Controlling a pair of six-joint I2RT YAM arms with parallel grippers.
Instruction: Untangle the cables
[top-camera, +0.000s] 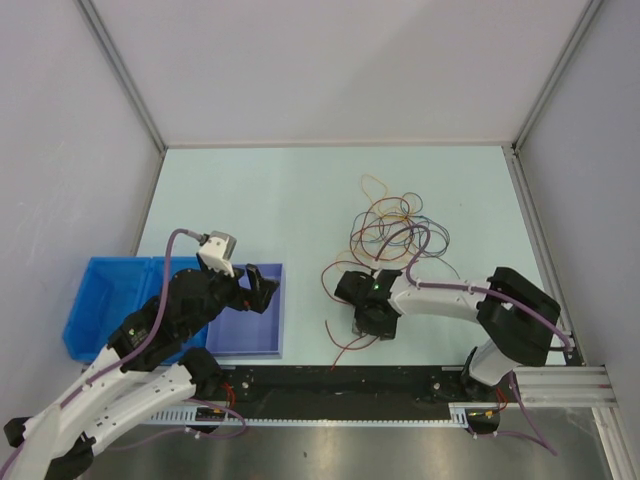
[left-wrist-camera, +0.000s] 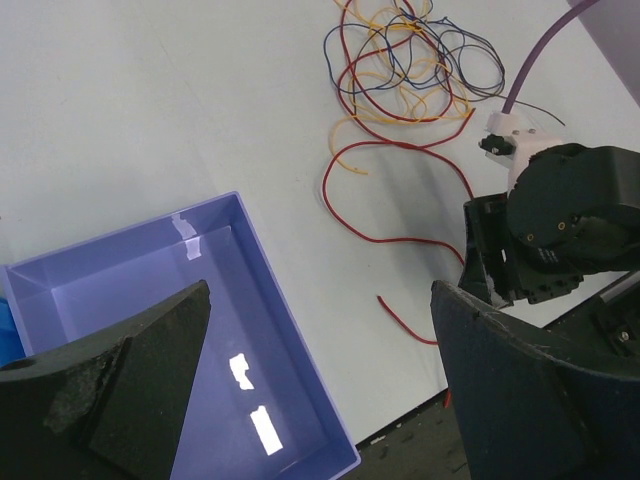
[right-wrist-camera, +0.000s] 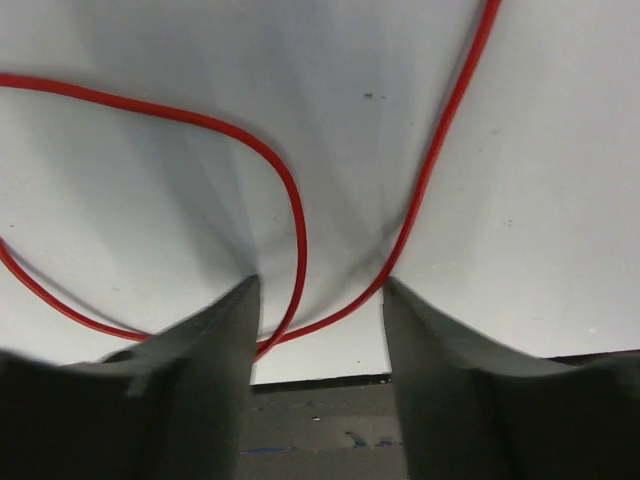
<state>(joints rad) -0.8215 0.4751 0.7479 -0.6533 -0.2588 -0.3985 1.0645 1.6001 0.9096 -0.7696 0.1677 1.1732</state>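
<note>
The cables (top-camera: 395, 225) lie in a loose tangle of red, orange, yellow, blue and dark loops right of the table's middle, also in the left wrist view as cables (left-wrist-camera: 410, 70). One red cable (top-camera: 340, 340) trails out of it toward the front edge. My right gripper (top-camera: 375, 322) points down onto the table over that strand. In the right wrist view a loop of the red cable (right-wrist-camera: 295, 215) runs between the fingers (right-wrist-camera: 215, 350), and the right gripper (right-wrist-camera: 320, 290) is half open and closing, its pads apart from the wire. My left gripper (top-camera: 262, 290) hangs open and empty over the purple bin's corner.
A purple bin (top-camera: 245, 340) sits at the front left, and in the left wrist view its rim (left-wrist-camera: 250, 240) shows beneath the left gripper (left-wrist-camera: 320, 300). A blue bin (top-camera: 100, 300) adjoins it on the left. The black front rail (top-camera: 330, 385) lies just in front of the right gripper. Walls enclose three sides.
</note>
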